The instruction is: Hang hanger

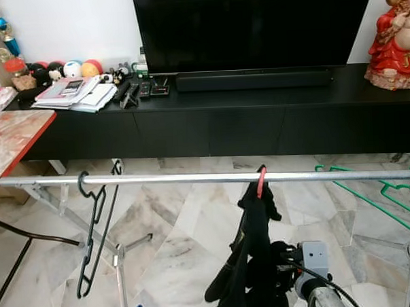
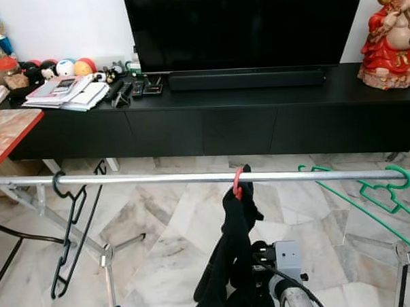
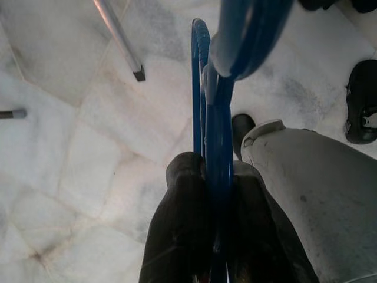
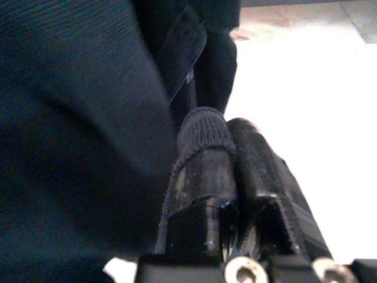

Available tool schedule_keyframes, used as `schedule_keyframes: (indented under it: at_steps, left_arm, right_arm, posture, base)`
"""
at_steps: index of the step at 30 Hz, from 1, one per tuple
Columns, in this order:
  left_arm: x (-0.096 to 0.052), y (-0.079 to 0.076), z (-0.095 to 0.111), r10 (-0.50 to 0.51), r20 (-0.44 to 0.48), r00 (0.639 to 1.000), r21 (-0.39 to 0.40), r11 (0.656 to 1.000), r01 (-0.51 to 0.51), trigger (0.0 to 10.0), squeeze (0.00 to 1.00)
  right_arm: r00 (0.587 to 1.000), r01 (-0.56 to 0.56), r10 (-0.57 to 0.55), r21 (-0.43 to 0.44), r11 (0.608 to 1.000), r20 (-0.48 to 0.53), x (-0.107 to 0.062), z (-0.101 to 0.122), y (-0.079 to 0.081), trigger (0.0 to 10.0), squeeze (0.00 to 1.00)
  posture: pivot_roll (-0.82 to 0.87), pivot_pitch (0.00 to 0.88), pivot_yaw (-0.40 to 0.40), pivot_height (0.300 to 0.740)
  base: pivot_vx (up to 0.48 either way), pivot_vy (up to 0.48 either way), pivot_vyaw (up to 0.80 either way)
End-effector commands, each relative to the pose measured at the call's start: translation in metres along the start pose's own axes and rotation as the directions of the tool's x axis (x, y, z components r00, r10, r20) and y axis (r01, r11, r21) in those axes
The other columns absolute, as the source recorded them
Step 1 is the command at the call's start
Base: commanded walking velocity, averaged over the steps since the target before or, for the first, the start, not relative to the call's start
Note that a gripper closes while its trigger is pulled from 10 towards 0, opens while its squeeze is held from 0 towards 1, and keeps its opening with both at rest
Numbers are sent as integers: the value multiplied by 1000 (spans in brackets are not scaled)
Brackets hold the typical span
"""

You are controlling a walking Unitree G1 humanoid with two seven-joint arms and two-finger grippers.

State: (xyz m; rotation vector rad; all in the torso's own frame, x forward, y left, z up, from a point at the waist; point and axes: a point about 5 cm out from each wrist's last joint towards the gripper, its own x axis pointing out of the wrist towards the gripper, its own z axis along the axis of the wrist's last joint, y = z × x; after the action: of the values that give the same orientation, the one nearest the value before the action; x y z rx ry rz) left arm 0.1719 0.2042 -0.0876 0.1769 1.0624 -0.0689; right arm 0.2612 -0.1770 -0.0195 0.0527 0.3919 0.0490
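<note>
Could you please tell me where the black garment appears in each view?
Left eye view: black garment hangs right of centre, under the rail.
Right eye view: lower centre.
Right wrist view: dark fabric beside the right gripper.
Shared landmark: red hook on the rail.

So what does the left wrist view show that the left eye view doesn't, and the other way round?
The left wrist view alone shows the left gripper shut on a blue hanger over the marble floor.

The left eye view alone shows the metal rail with a black hanger and a red hook carrying a dark garment, green hangers to the right, and the TV console behind.

Both share the marble floor and a little of the blue hanger, which just peeks in at the eye view's bottom edge.
</note>
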Motion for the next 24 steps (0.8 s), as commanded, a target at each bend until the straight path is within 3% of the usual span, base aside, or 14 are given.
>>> schedule_keyframes:
  at_steps: [1,24]
  left_arm:
    - [-1,0,-5,-3,-15,1000,0,1000,3,10000,0]
    - [-1,0,-5,-3,-15,1000,-5,1000,3,10000,0]
  right_arm:
    - [999,-5,5,-6,1000,32,1,5,2,10000,0]
    - [999,-2,3,-10,1000,33,1,6,2,10000,0]
  posture:
    - [47,21,41,740]
    - [48,20,40,740]
  base:
    - [-285,0,0]
    - [-285,0,0]
